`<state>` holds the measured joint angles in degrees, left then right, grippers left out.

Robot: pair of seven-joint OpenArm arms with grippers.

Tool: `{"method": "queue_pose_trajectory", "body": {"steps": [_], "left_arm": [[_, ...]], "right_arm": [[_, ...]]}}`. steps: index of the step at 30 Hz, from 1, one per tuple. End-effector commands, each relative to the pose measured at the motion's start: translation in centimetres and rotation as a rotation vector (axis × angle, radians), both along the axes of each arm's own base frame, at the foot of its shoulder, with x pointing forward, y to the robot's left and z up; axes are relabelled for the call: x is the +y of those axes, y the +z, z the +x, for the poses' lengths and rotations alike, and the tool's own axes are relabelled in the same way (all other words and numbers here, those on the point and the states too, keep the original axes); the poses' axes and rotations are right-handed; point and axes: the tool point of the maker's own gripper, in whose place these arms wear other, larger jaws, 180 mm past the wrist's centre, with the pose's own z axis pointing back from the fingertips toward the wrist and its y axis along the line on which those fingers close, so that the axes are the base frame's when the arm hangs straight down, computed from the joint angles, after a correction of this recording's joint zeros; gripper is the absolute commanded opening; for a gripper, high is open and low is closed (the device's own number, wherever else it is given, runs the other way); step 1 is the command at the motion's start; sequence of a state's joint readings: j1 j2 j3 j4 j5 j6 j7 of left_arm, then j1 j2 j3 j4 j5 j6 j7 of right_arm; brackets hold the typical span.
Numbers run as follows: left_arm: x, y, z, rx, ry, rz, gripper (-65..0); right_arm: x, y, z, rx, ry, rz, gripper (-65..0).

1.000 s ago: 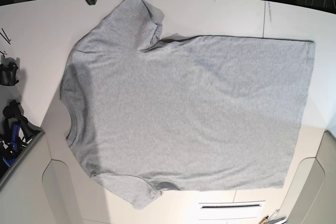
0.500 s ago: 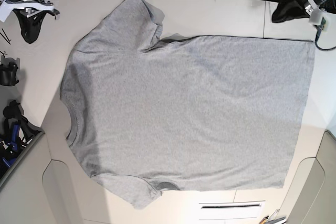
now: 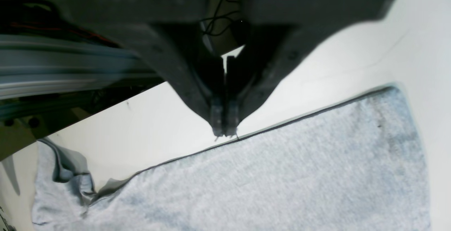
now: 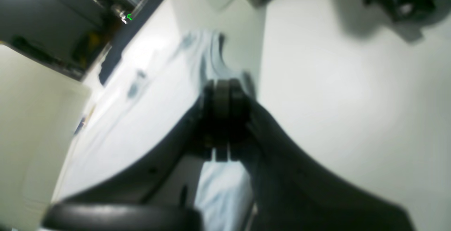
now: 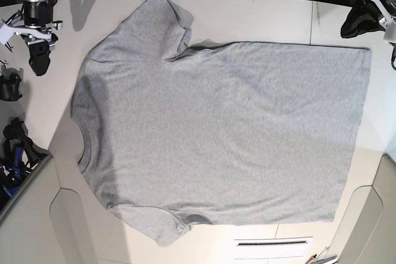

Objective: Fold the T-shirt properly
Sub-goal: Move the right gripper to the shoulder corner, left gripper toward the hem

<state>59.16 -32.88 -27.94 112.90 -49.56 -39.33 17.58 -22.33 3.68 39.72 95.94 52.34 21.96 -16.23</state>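
The T-shirt lies flat and plain side up on the white table, collar to the left and hem to the right. My left gripper hovers shut just off the hem's far corner. In the left wrist view its closed tips hang right above the T-shirt's side edge, gripping nothing. My right gripper is shut over bare table, left of the far sleeve. In the blurred right wrist view the right gripper's fingers press together, with pale cloth beyond them.
Black tools and clamps sit along the left table edge. Beige panels flank the lower corners. A white slotted plate lies near the front edge. Cables and dark frame parts run behind the table.
Both arms came down from the far edge. The right gripper swung left, then lower beside the sleeve. The left gripper moved right and down toward the hem corner. The T-shirt has not moved.
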Motion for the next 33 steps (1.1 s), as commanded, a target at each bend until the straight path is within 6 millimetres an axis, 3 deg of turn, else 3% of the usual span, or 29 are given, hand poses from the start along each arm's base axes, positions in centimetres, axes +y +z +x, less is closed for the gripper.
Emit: {"method": "queue_pose_trajectory", "body": {"steps": [1,5,9,10,14,16,19,33], "left_arm": [[-0.2,0.9,0.5,-0.032,-0.011,-0.014,-65.0],[-0.2,1.0,0.8,-0.045,-0.009,-0.014,-65.0],[-0.2,1.0,0.8,-0.044,-0.013,-0.007,-65.0],[-0.2,1.0,0.8,-0.044,-0.013,-0.007,-65.0],[-0.2,1.0,0.8,-0.044,-0.013,-0.007,-65.0],[-0.2,1.0,0.9,-0.047,-0.013,-0.008,-65.0],[-0.2,1.1,1.2,-0.055,-0.013,-0.007,-65.0],[-0.2,1.0,1.1,-0.049,-0.015,-0.005,-65.0]], "right_arm": [[-0.7,0.7,0.5,-0.03,-0.01,-0.007,-65.0],[-0.4,0.4,1.3,-0.03,-0.002,0.014,-65.0],[-0.3,-0.6,1.1,0.038,0.017,-0.07,-65.0],[-0.3,-0.9,1.0,0.056,0.022,-0.093,-62.0],[-0.4,-1.2,0.9,0.082,0.03,-0.128,-39.5],[-0.4,-1.3,0.9,0.083,0.03,-0.128,-34.2],[-0.1,-1.5,0.9,0.094,0.043,-0.122,-34.0],[5.0,-6.7,0.1,0.294,0.167,0.021,-29.6]]}}
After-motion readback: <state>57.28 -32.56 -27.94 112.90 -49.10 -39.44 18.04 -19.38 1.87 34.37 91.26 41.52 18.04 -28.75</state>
